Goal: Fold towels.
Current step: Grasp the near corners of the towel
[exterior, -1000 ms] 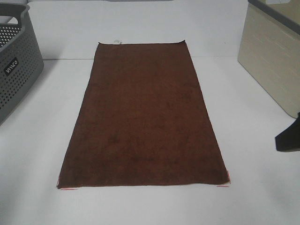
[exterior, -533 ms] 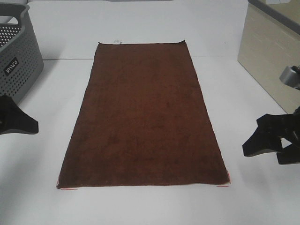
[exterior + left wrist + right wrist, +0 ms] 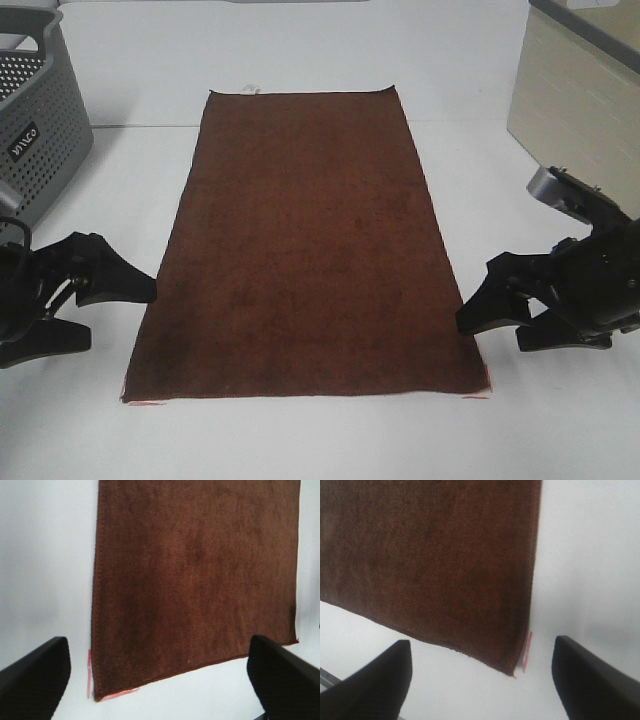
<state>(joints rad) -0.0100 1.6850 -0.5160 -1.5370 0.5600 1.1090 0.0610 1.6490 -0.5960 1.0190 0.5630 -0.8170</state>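
A dark red-brown towel point(image 3: 305, 245) lies flat and spread out in the middle of the white tabletop point(image 3: 300, 440). It is one long piece and it is not folded. Its short ends point toward the camera and away from it. A small white tag point(image 3: 250, 90) sticks out at the far short end.

The left hand point(image 3: 115, 315) is on the left side of the towel, near the close corner. Its two black fingers point(image 3: 35, 680) are spread wide, and it holds nothing. One finger tip is just beside the long edge of the towel.

The right hand point(image 3: 492, 335) is on the right side, near the other close corner. Its fingers point(image 3: 585, 680) are spread wide too, and it holds nothing. One finger tip is right at the towel's edge, but I cannot tell if it touches.

Thin red marks point(image 3: 145, 403) sit on the tabletop next to both close corners of the towel.

A gray basket with lots of holes point(image 3: 40, 130) stands at the far left. A tan box point(image 3: 580, 130) stands at the far right. Both are well apart from the towel.
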